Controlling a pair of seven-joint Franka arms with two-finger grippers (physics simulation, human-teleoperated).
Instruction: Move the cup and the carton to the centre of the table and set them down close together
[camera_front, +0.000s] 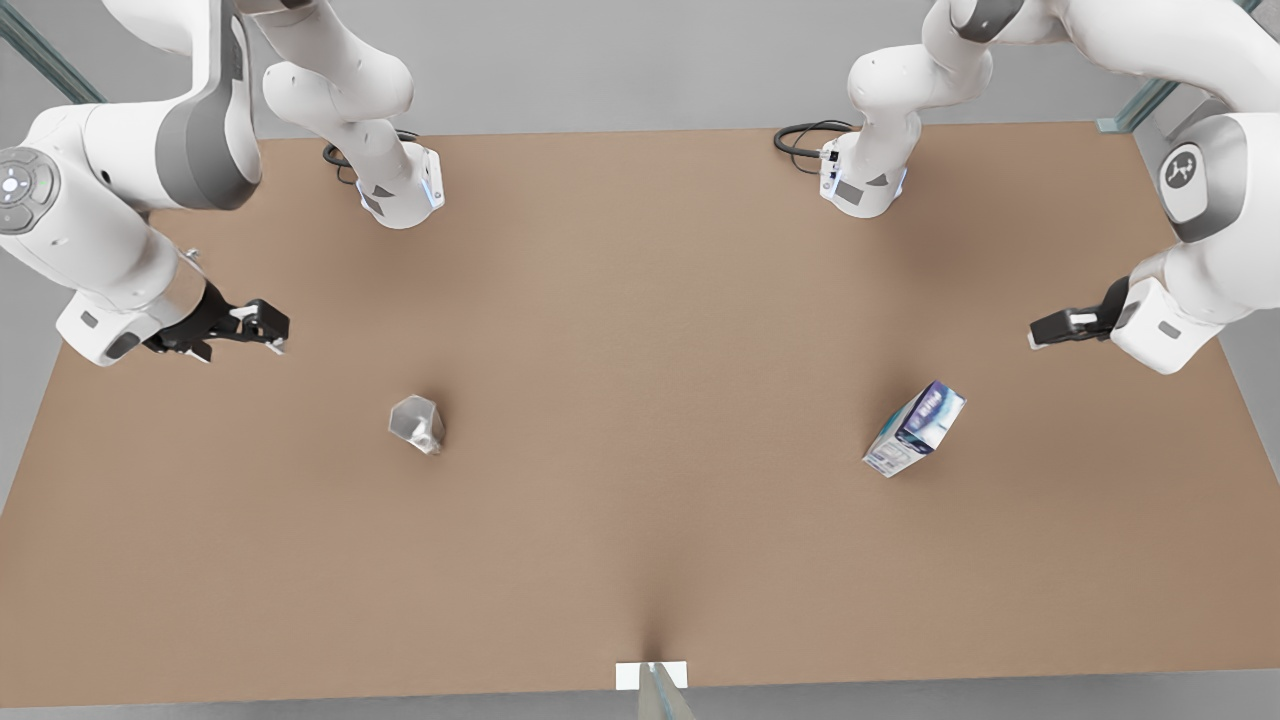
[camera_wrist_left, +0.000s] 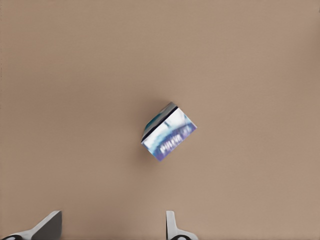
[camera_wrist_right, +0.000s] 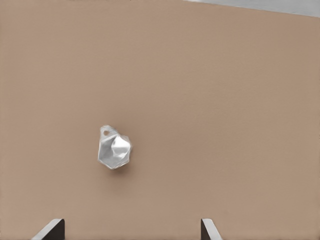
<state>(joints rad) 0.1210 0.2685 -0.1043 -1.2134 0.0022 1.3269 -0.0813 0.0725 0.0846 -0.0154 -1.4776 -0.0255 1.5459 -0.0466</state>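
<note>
The left gripper (camera_front: 1040, 332), fingers apart, hangs above the white-and-blue rectangular carton (camera_front: 914, 429); the right gripper (camera_front: 268, 330), also open, hangs above the pale faceted cup (camera_front: 417, 423). Each should descend squarely.

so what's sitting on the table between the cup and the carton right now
Nothing: in the front view the stretch of brown table between the cup and the carton is bare.

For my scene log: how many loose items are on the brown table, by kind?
Pale grey-white faceted cup: 1
White and light blue rectangular carton: 1
Total: 2, far apart on the plain matte brown table, neither held.
</note>
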